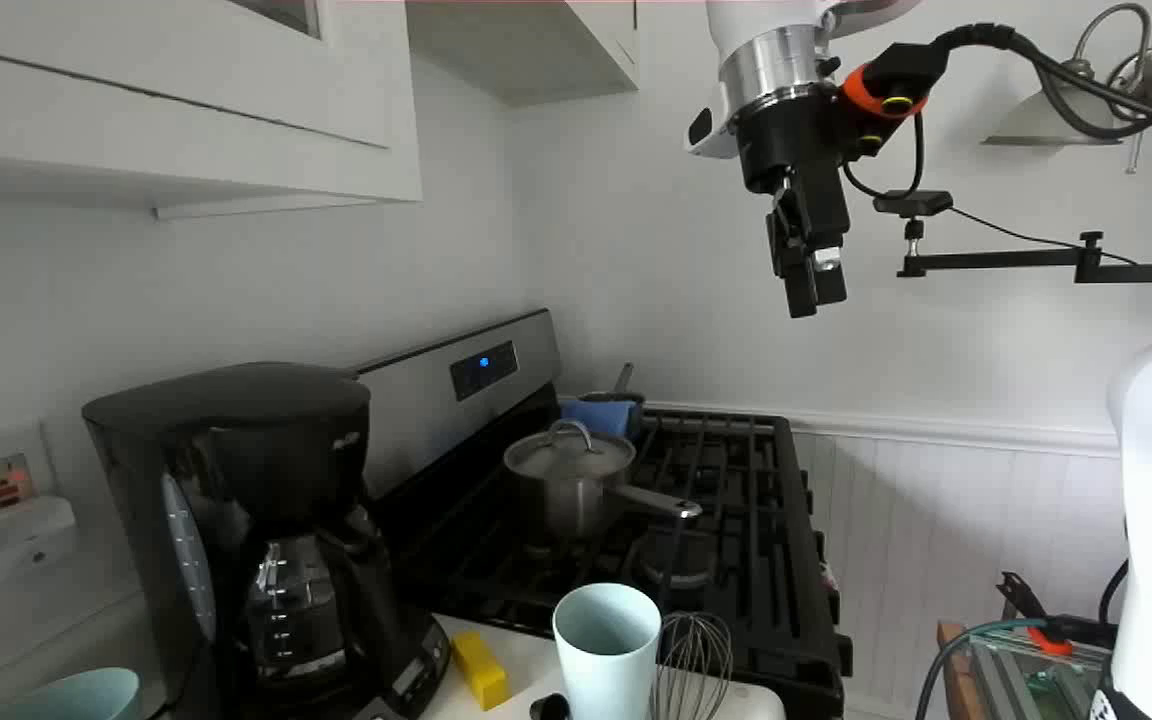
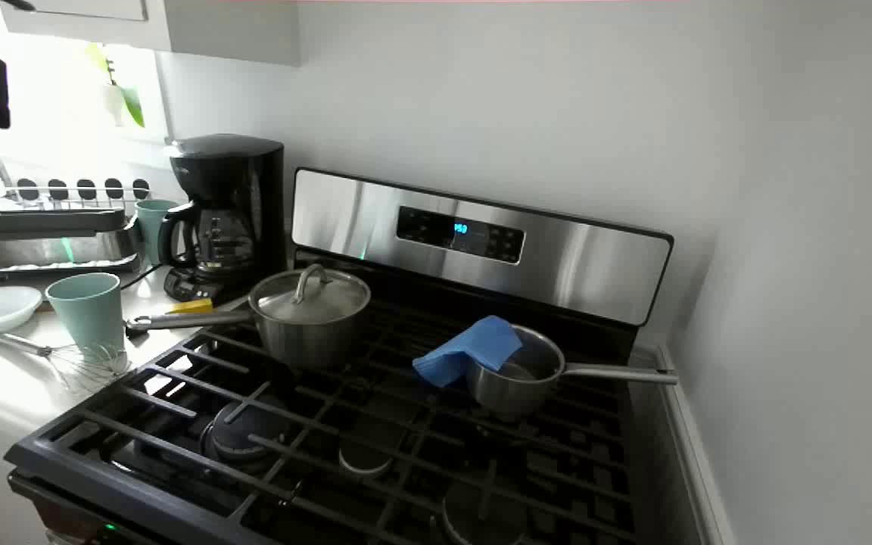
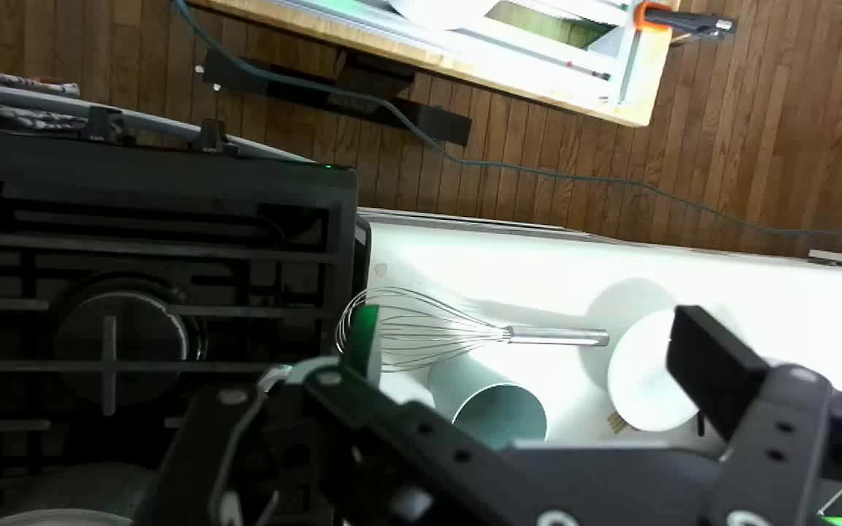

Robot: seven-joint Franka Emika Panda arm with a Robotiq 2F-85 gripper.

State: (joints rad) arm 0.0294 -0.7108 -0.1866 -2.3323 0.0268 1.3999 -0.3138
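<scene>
Well above the bright white countertop (image 3: pixel 450 256), the black two-fingered gripper (image 1: pixel 817 298) hung with its tips angled downward, and what a stance it struck: the black fingers (image 3: pixel 713 358) stood wide apart in the wrist view! Right between them in that same view lay a balloon whisk of thin steel wire (image 3: pixel 490 334), flat on the countertop below, its loops towards the black gas stove (image 3: pixel 172 175) and its polished handle towards a round white bowl (image 3: pixel 644 376). Glare washed out that bowl's edges, so its depth was hard to call from above. Close alongside the whisk's wires, a tall, tapered, pale-teal cup (image 2: pixel 89 314) stood upright. Across to an exterior view, and a yellow rectangular block (image 1: pixel 481 670) lay between the cup and a black plastic coffee maker (image 1: pixel 261 480), whose glass carafe (image 1: pixel 296 610) sat in place. And over on the grates, what a line-up! A lidded stainless-steel pot (image 2: pixel 311 325) sat towards the back, its long handle jutting out to one side; well apart from it, an open stainless-steel saucepan (image 2: pixel 508 390) stood with a blue cloth (image 2: pixel 474 348) draped over its rim. Behind them gleamed a brushed-steel back panel (image 2: pixel 474 271), blue digits glowing on its dark display (image 2: pixel 466 241).
</scene>
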